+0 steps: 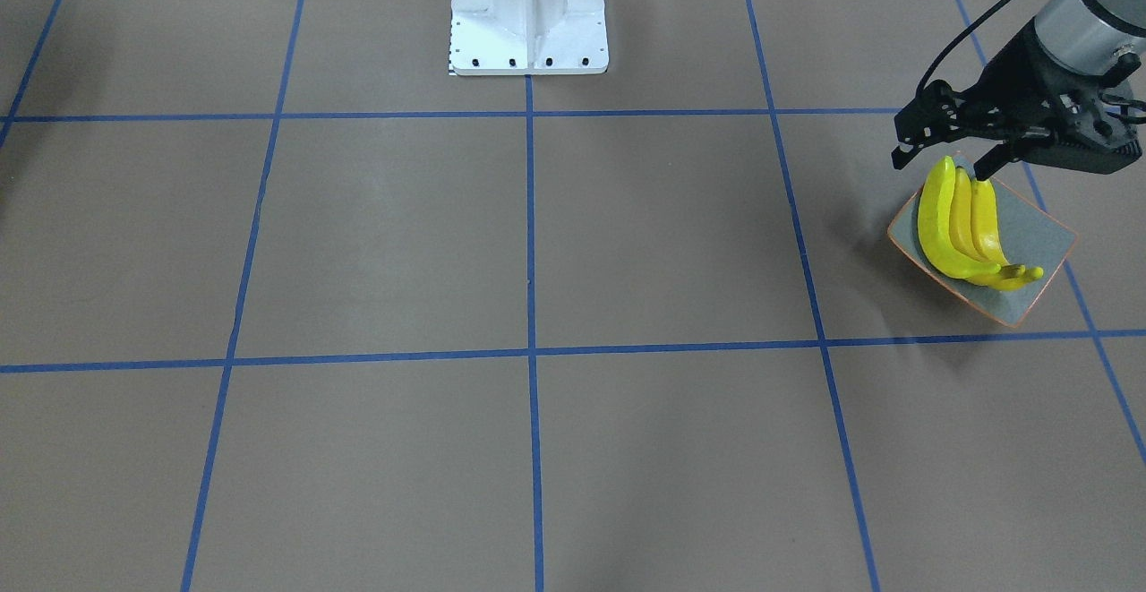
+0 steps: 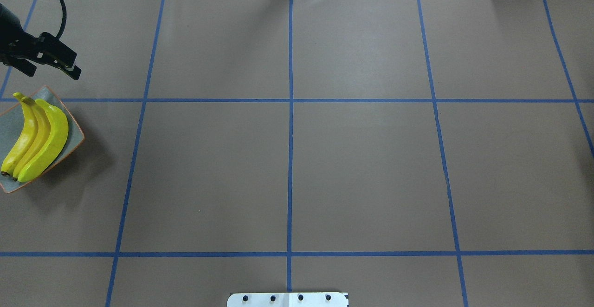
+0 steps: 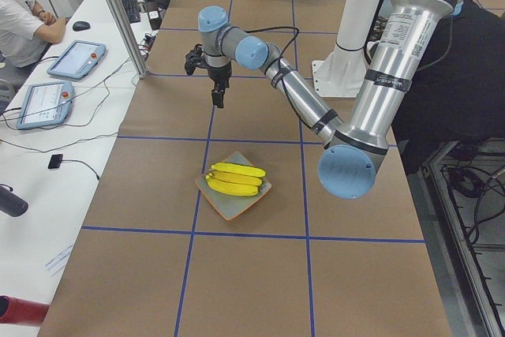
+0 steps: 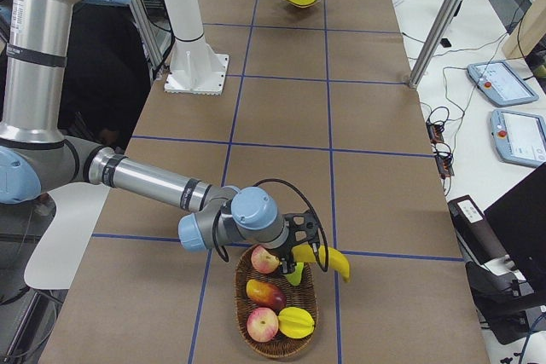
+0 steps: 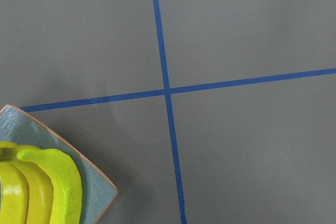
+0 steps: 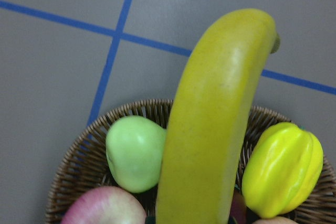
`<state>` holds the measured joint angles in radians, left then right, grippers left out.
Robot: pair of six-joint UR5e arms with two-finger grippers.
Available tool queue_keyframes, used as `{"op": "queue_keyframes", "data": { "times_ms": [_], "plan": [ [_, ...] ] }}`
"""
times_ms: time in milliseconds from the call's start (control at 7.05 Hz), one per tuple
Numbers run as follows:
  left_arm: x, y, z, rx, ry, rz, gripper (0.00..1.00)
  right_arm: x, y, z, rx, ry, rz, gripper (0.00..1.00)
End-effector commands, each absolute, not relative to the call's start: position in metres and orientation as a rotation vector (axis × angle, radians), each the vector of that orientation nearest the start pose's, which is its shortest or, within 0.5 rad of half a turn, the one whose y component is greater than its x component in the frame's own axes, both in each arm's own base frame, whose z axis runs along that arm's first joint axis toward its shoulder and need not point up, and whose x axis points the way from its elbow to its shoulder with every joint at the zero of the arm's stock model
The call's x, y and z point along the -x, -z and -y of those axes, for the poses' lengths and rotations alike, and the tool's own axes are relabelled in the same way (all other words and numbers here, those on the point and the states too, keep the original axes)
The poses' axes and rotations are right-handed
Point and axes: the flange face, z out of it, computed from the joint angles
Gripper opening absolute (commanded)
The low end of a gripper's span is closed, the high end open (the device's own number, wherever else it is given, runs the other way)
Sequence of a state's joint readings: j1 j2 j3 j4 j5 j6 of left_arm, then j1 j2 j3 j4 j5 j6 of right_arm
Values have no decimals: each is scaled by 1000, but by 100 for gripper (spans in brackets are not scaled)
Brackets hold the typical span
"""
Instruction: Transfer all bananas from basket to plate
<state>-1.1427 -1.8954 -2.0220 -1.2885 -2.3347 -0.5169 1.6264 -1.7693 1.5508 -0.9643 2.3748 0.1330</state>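
Note:
Three yellow bananas (image 1: 962, 229) lie side by side on the grey-green plate (image 1: 1043, 229) with its orange rim; they also show in the overhead view (image 2: 37, 140) on the plate (image 2: 74, 134). My left gripper (image 1: 940, 165) hangs open and empty above the plate's far edge, as the overhead view (image 2: 52, 71) shows too. My right gripper (image 4: 299, 251) is over the wicker basket (image 4: 241, 326), shut on a fourth banana (image 6: 210, 129) that is lifted above the fruit and sticks out past the rim (image 4: 331, 262).
In the basket (image 6: 79, 166) lie a green apple (image 6: 134, 153), a yellow star fruit (image 6: 283, 169) and a red apple (image 6: 105, 208). The white robot base (image 1: 528, 14) stands at mid table. Blue tape lines cross the brown tabletop.

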Motion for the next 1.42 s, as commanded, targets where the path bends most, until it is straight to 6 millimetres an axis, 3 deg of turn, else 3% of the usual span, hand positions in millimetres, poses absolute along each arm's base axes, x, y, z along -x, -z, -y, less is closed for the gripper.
{"op": "queue_keyframes", "data": {
  "times_ms": [0,142,284,426,568,710,852,1277],
  "plan": [
    [-171,-300,534,-69,-79,-880,100,-52,-621,476,-283,-151,977,0],
    [-177,-286,544,-64,-44,-889,100,-14,-576,508,-257,-169,1021,0],
    [-184,-276,556,-67,-10,-906,100,24,-518,549,-238,-198,1078,0],
    [-196,-276,569,-81,22,-959,100,80,-455,565,-183,-227,1144,0],
    [-219,-282,580,-59,35,-1063,100,135,-392,570,-114,-265,1210,0],
    [-239,-284,587,-60,62,-1117,100,171,-346,570,-76,-272,1258,0],
    [-256,-268,595,-56,80,-1150,100,214,-310,561,-75,-246,1282,0],
    [-301,-212,583,-29,55,-1205,100,341,-233,505,-140,-93,1330,0]
  ]
}}
